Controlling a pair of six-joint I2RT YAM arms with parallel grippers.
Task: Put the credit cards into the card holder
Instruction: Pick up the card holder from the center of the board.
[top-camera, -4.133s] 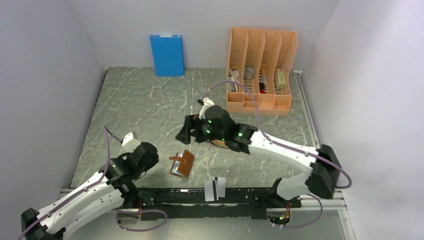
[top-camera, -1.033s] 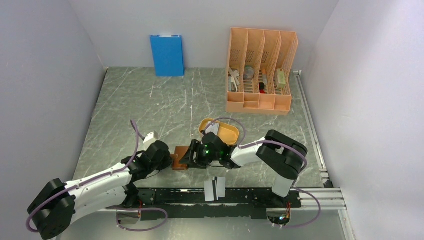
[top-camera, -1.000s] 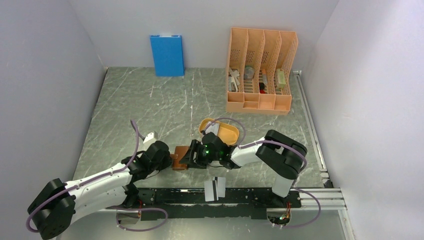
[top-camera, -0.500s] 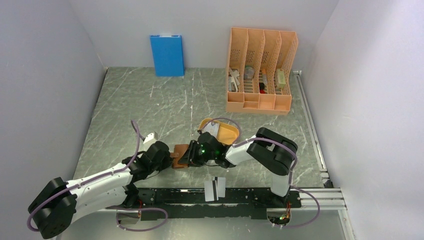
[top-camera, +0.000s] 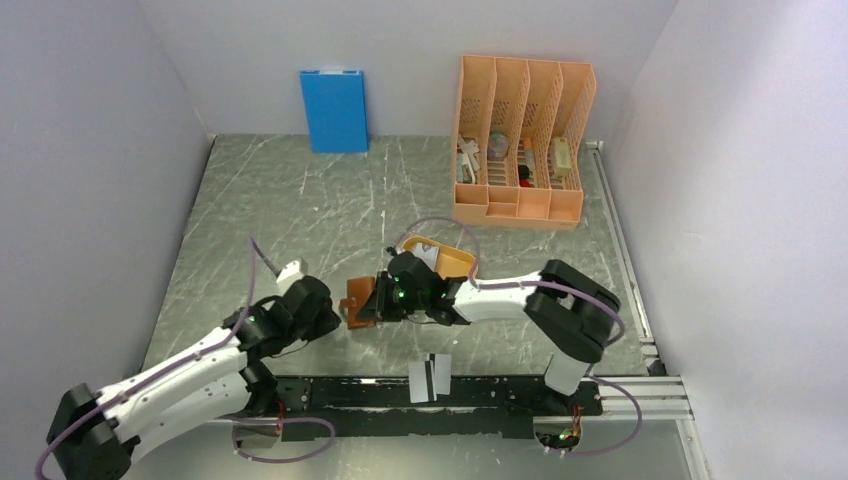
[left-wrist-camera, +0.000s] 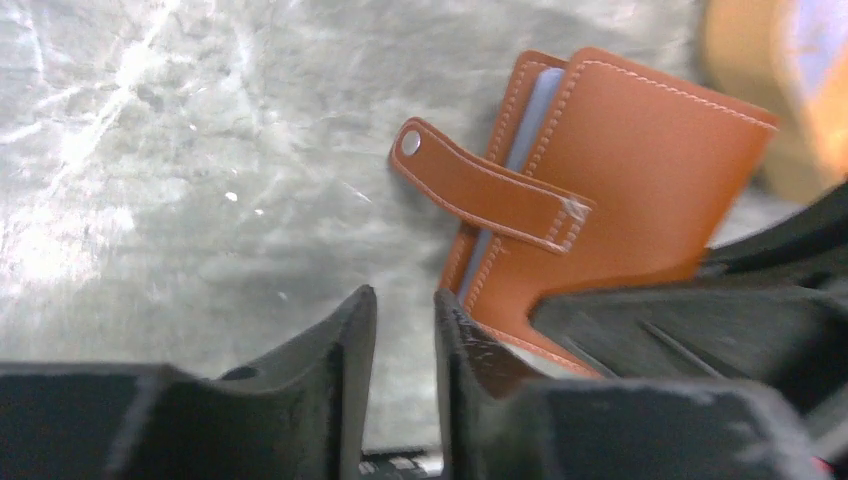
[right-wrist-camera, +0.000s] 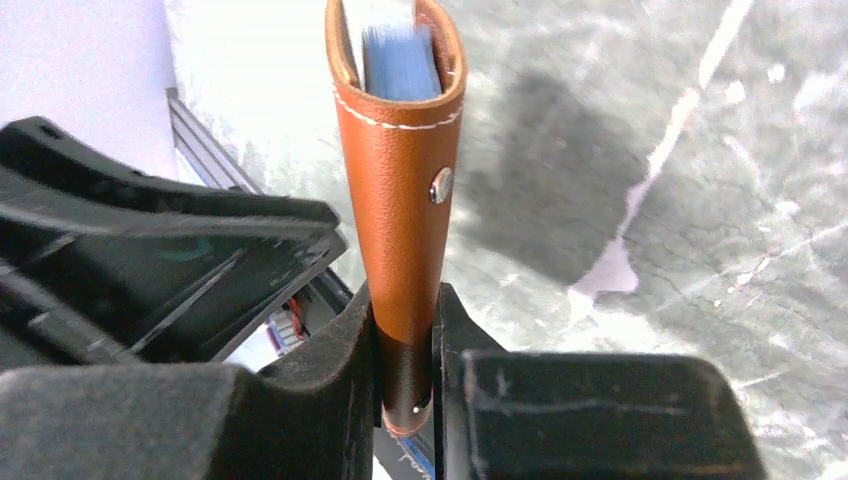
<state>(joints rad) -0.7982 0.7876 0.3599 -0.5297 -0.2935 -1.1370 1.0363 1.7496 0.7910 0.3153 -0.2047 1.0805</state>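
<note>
Brown leather with pale stitching, the card holder (right-wrist-camera: 400, 200) is held tilted above the table. It is pinched flat between the black fingers (right-wrist-camera: 300, 400) of the right gripper (right-wrist-camera: 404, 330), toward the middle of the near edge of the marbled grey table (top-camera: 300, 200). A thin blue card (right-wrist-camera: 398, 55) sits inside its fold, and a round metal snap (right-wrist-camera: 441, 184) shows on its side. The left gripper (left-wrist-camera: 400, 320) is just beside it, fingers almost together with a narrow slit, holding nothing. A white card with a black stripe (top-camera: 430, 377) lies flat at the near edge.
</note>
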